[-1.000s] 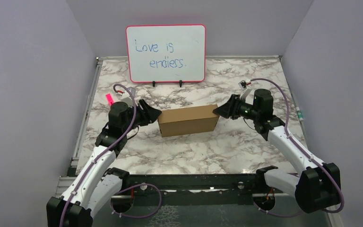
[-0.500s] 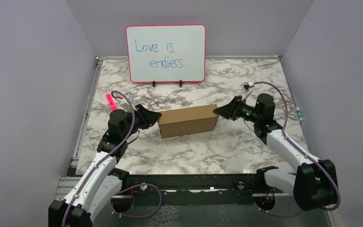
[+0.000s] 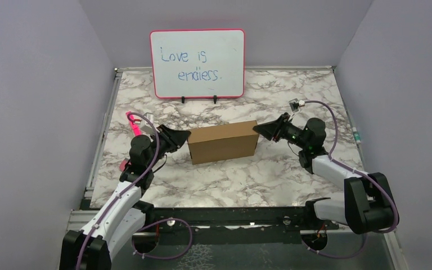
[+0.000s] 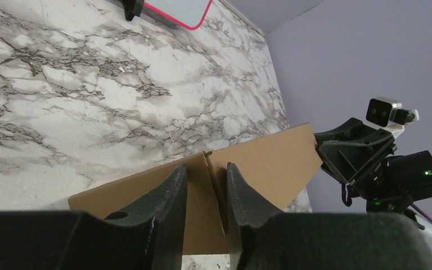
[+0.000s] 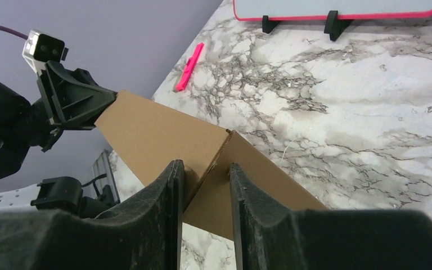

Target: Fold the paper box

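Note:
The paper box point(image 3: 223, 142) is a closed brown cardboard mailer standing on its long side in the middle of the marble table. My left gripper point(image 3: 184, 136) is at its left end and my right gripper point(image 3: 257, 130) at its right end. In the left wrist view the fingers point(image 4: 205, 169) straddle a corner seam of the box point(image 4: 259, 163), closed on the cardboard. In the right wrist view the fingers point(image 5: 205, 169) pinch the opposite corner of the box point(image 5: 157, 132). The box looks tipped back between the two grippers.
A pink-framed whiteboard point(image 3: 197, 63) stands at the back of the table. A pink marker point(image 3: 133, 122) lies near the left arm and also shows in the right wrist view point(image 5: 189, 66). Purple walls enclose the table on both sides.
Both wrists have turned a little. The box has tipped slightly, its top edge now higher. Both grippers stay at the box ends.

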Controlling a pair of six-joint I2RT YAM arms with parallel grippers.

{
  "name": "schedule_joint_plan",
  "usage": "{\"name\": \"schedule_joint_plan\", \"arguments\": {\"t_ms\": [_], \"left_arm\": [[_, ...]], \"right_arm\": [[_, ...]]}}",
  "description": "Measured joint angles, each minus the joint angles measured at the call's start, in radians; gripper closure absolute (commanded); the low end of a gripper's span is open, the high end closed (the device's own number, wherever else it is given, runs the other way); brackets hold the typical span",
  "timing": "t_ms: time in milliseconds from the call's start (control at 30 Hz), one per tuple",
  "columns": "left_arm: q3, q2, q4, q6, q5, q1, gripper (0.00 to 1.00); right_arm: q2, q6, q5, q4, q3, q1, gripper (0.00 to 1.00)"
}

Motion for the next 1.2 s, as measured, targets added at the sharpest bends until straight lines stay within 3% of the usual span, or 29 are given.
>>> {"name": "schedule_joint_plan", "arguments": {"t_ms": [167, 433, 633, 667, 700, 800, 1100, 1200], "left_arm": [[0.021, 0.0, -0.032, 0.017, -0.007, 0.0, 0.5], [0.224, 0.023, -0.377, 0.234, -0.051, -0.006, 0.15], [0.435, 0.027, -0.546, 0.467, -0.061, -0.008, 0.18], [0.462, 0.027, -0.553, 0.504, -0.057, -0.008, 0.18], [0.526, 0.034, -0.577, 0.603, -0.039, -0.008, 0.18], [0.561, 0.058, -0.616, 0.682, -0.004, -0.021, 0.18], [0.696, 0.209, -0.7, 0.895, 0.03, -0.228, 0.17], [0.711, 0.244, -0.729, 0.952, 0.029, -0.292, 0.16]], "right_arm": [[-0.038, -0.024, 0.011, -0.073, 0.021, 0.003, 0.78], [-0.113, -0.119, 0.012, -0.443, 0.162, 0.017, 0.41], [-0.138, -0.195, 0.015, -0.74, 0.291, 0.023, 0.25], [-0.155, -0.205, 0.019, -0.781, 0.311, 0.023, 0.14], [-0.232, -0.237, 0.044, -0.889, 0.371, 0.024, 0.09], [-0.323, -0.252, 0.114, -0.985, 0.395, 0.027, 0.0], [-0.751, -0.293, 0.338, -1.141, 0.399, 0.028, 0.0], [-0.811, -0.307, 0.378, -1.175, 0.398, 0.028, 0.0]]}}
